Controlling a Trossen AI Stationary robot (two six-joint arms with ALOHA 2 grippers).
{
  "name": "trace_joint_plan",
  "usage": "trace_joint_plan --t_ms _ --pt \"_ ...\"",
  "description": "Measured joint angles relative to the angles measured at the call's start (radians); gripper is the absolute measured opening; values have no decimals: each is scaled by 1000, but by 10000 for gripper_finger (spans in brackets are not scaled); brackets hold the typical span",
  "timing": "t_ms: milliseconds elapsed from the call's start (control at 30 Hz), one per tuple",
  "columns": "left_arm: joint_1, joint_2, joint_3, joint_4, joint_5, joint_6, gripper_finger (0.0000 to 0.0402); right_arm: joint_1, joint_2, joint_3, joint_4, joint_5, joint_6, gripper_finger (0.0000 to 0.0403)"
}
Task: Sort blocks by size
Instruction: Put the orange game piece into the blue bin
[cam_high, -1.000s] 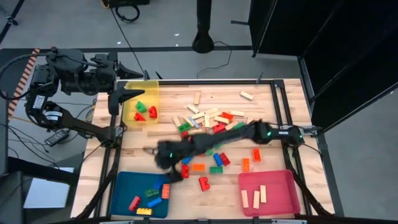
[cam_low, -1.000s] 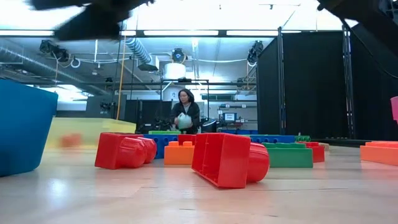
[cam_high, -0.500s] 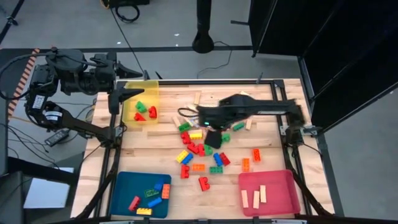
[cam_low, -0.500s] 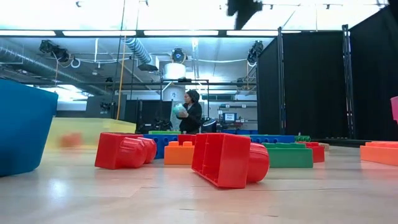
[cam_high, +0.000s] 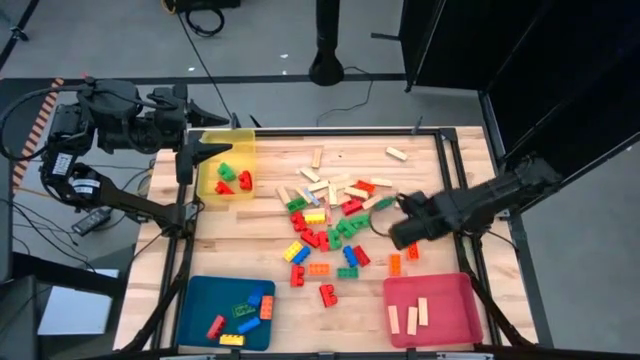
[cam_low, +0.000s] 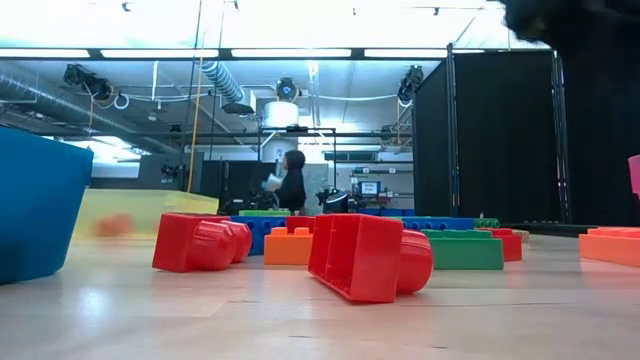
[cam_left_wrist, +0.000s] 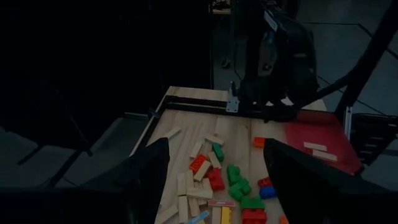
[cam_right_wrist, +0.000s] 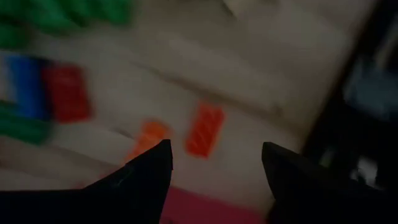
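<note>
Many blocks (cam_high: 330, 215), studded bricks in several colours and pale wooden bars, lie loose on the middle of the wooden table. My right gripper (cam_high: 401, 238) hangs above the table, right of the pile, pointing down. It is open and holds nothing. Below it in the right wrist view (cam_right_wrist: 214, 168) lie two orange bricks (cam_right_wrist: 205, 129). My left gripper (cam_high: 190, 158) waits open and high, beside the yellow tray (cam_high: 245, 150) at the far left. In its own view (cam_left_wrist: 214, 180) nothing is between its fingers.
The yellow tray holds red and green blocks. A blue tray (cam_high: 200, 300) at the near left holds several bricks. A pink tray (cam_high: 450, 290) at the near right holds wooden bars. Metal rails (cam_high: 445, 170) frame the table. In the low view a person (cam_low: 292, 180) stands far behind.
My right gripper has swept from over the blue tray at the near left, across the pile, toward the table's right edge. Its arm has folded back and its wrist has rolled. No block has moved with it.
</note>
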Motion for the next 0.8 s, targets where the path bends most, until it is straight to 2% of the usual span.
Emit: trace_joint_plan --t_ms 100,333,567,800 --pt "0 0 0 0 -4 0 268 68 6 -111 83 -74 117 261" --pt "0 2 0 -5 -22 -1 268 115 53 -263 354 -94 244 264" --pt "0 2 0 -5 -22 -1 268 83 143 -352 403 -95 239 273" --pt "0 2 0 -6 -22 -4 268 35 143 -419 506 -86 203 282"
